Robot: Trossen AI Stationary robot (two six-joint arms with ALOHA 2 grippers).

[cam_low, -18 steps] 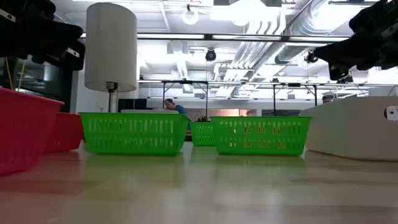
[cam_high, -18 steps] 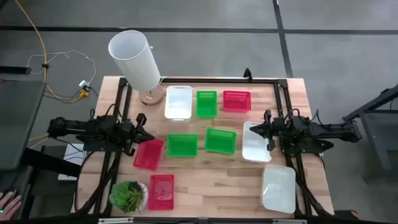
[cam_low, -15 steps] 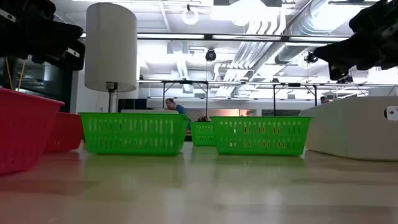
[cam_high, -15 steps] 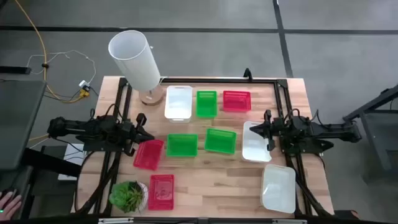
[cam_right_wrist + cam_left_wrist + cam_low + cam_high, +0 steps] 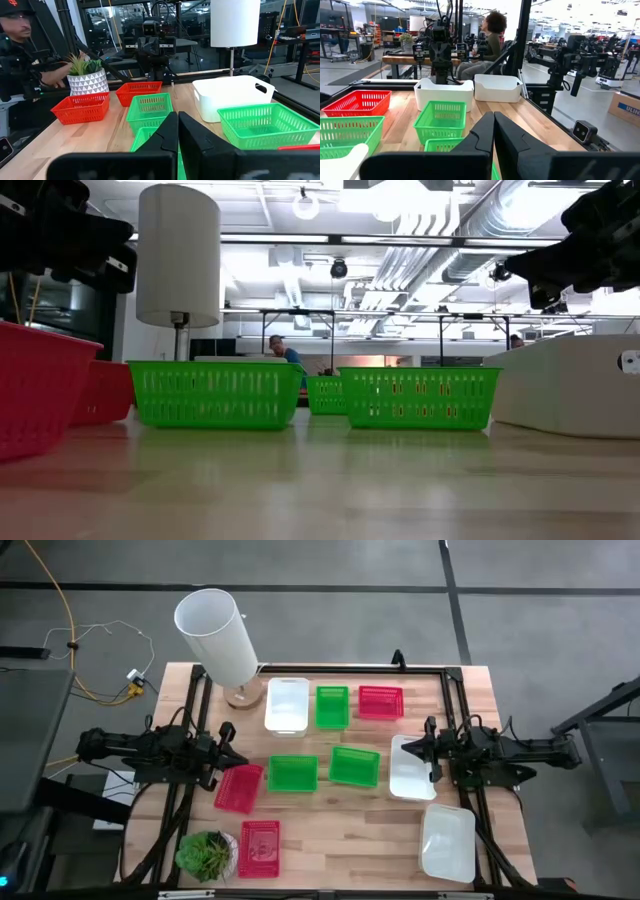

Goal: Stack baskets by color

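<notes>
Nine baskets rest on their bases on the wooden table. In the far row stand a white one (image 5: pixel 287 705), a green one (image 5: pixel 332 707) and a red one (image 5: pixel 380 701). The middle row holds a red one (image 5: pixel 238 788), two green ones (image 5: pixel 293 773) (image 5: pixel 355 766) and a white one (image 5: pixel 412 768). Near the front edge stand a red one (image 5: pixel 260 847) and a white one (image 5: pixel 447 842). My left gripper (image 5: pixel 230 753) (image 5: pixel 493 131) hangs shut above the table's left side, just beyond the middle red basket. My right gripper (image 5: pixel 410 748) (image 5: pixel 178 131) hangs shut over the middle white basket's far end.
A tall white cylinder on a wooden base (image 5: pixel 215 635) stands at the far left corner. A potted plant (image 5: pixel 207 854) stands at the near left corner. A black frame (image 5: pixel 350 670) runs along the table's far edge and sides. A person (image 5: pixel 20 45) is beyond the table.
</notes>
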